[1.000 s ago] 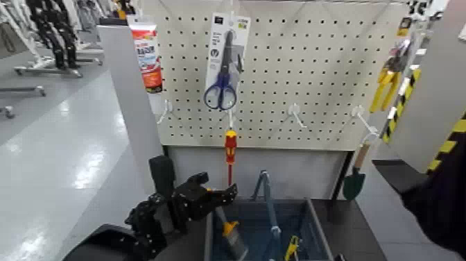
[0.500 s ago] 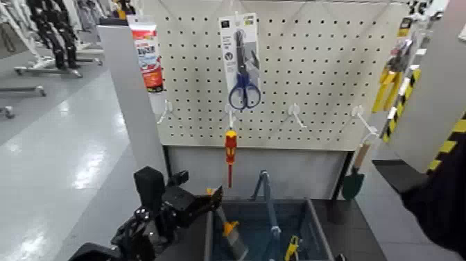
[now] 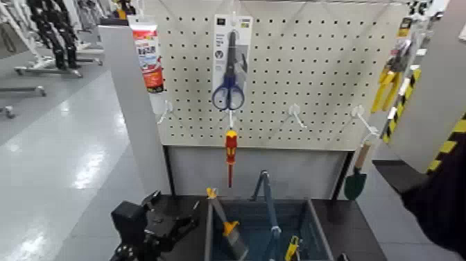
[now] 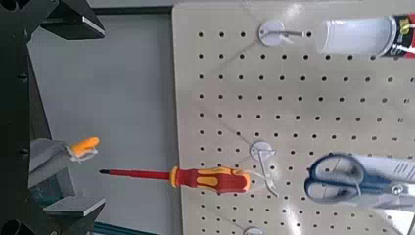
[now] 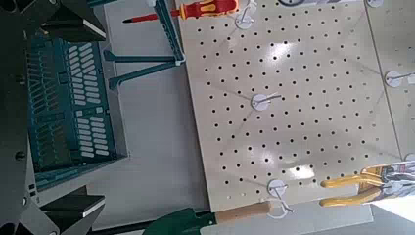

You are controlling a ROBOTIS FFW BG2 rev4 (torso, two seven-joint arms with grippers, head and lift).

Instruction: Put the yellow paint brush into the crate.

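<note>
My left gripper (image 3: 172, 221) is hanging just beside the crate (image 3: 315, 232), its fingers spread wide and holding nothing. The yellow paint brush (image 3: 234, 239) is lying inside the crate, tilted, its handle end resting near the rim on my left. My right gripper (image 5: 78, 117) is waiting in front of the pegboard (image 3: 277, 76), fingers apart and empty. The red-and-yellow screwdriver (image 3: 231, 156) is hanging from a hook, and the green trowel (image 3: 356, 182) is hanging on my right.

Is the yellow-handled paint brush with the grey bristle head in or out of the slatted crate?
In: its grey head lies inside the dark crate's walls, handle end rising past the rim.
</note>
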